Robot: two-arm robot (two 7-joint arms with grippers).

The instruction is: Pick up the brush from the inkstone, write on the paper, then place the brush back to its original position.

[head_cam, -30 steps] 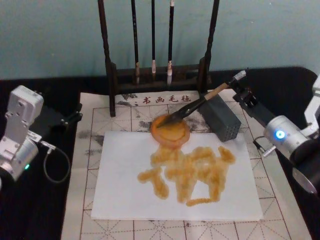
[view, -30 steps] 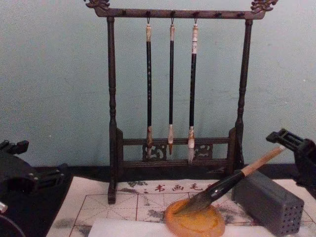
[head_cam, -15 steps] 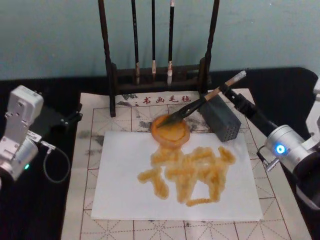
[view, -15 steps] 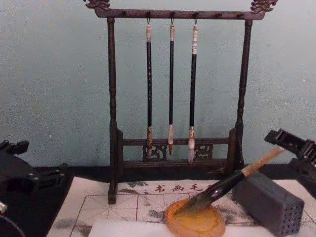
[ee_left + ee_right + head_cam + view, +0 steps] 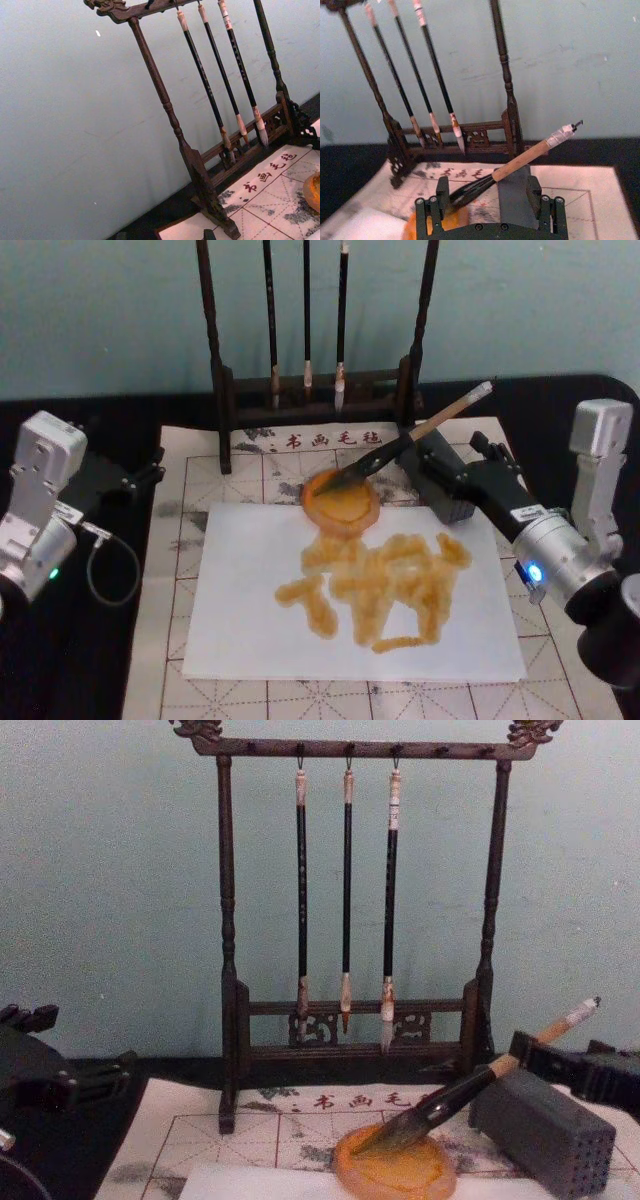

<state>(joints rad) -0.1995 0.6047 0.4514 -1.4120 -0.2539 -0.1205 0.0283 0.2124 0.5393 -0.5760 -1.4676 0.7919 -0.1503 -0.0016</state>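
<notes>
right gripper: we see its fingers spread apart, straddling the grey block, clamped on nothing | brush: leans free, dark tuft in the glossy round orange inkstone, tan shaft propped on the block | paper: white sheet smeared with amber strokes | left gripper: parked at mat's left, we cannot tell its fingers

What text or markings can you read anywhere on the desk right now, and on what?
"书画毛毡", red characters on the top margin of the beige grid mat.
The orange strokes on the paper do not read as any definite character.
No other text is legible.
</notes>
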